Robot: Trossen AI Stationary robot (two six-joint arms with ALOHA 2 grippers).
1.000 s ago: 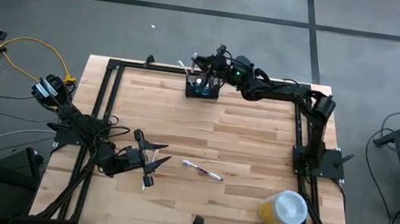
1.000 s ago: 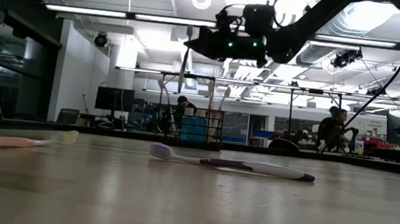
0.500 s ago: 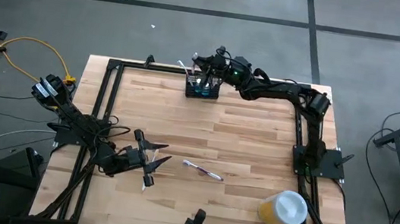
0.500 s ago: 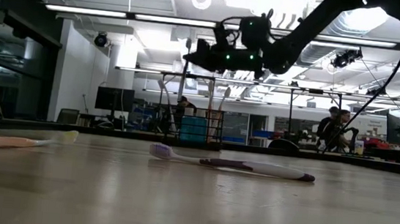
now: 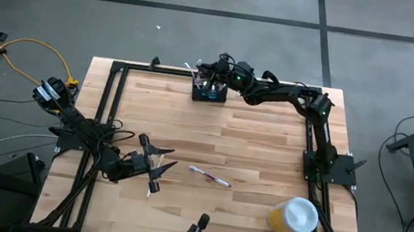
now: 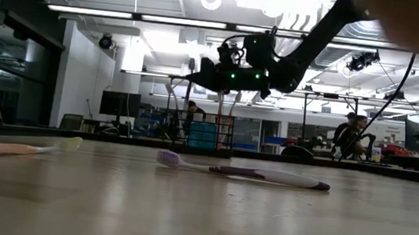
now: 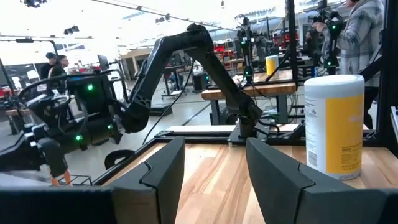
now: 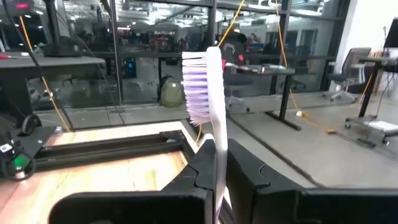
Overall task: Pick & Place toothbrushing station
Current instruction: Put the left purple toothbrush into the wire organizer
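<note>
Black caddy [image 5: 209, 92] sitting at the counter's [image 5: 258, 150] far edge, brushes already standing in it. Right claw [image 5: 206, 71] hovering just above, clamping a purple-bristled toothbrush [image 8: 211, 118] upright between pinched fingers. Left claw [image 5: 158, 167] held up near the front left, spread wide, gripping nothing. Purple toothbrush [image 5: 209, 176] lying flat mid-counter, yellow cup [image 5: 293, 216] sitting front right.

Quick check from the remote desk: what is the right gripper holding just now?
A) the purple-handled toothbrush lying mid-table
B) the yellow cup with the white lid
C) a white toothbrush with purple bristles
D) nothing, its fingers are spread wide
C: in the right wrist view the right gripper is shut on the white toothbrush with purple bristles, standing upright, above the small black rectangular caddy at the table's far edge.
</note>
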